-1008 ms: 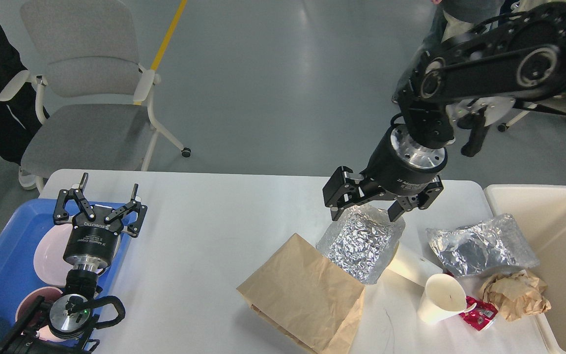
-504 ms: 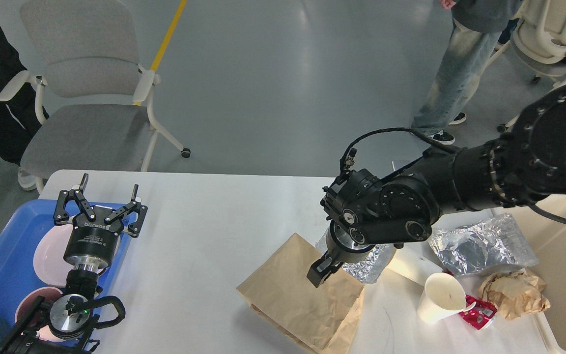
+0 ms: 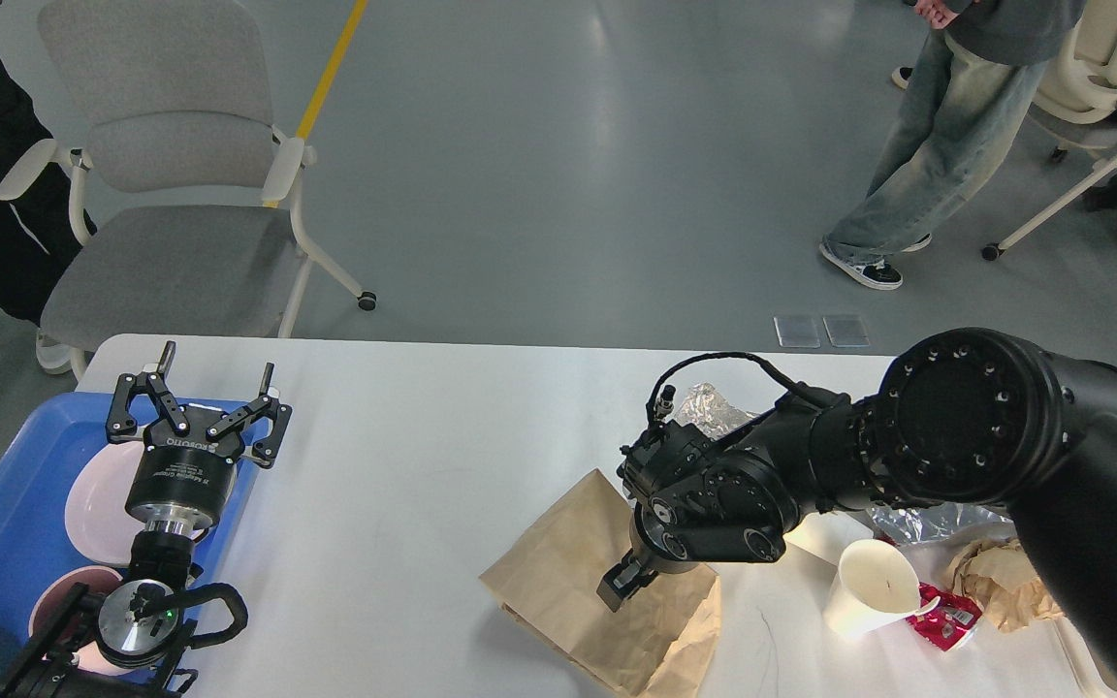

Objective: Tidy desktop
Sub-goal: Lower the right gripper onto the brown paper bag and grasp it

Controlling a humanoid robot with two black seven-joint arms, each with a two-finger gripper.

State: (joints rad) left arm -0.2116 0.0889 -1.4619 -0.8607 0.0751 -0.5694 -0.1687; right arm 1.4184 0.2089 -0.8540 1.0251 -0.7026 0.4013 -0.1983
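Desktop (image 3: 442, 456) bare mid-span, left gripper (image 3: 198, 388) jaws apart, right gripper (image 3: 620, 588) jaws unclear on paper bag (image 3: 568, 591)

There is a single view, taken from the robot's own head, facing forward and tilted steeply down. It sits high above the near part of the desk (image 3: 423, 465), close enough that the desk's near edge falls below the bottom of the frame while its far edge runs across the middle. Beyond that edge the view takes in the grey floor (image 3: 558, 165), a grey chair (image 3: 171, 194) at upper left and a standing person's legs (image 3: 937, 165) at upper right. The left arm (image 3: 146, 582) enters from the bottom left corner and the right arm (image 3: 1005, 456) from the right edge. No second view overlaps with it.
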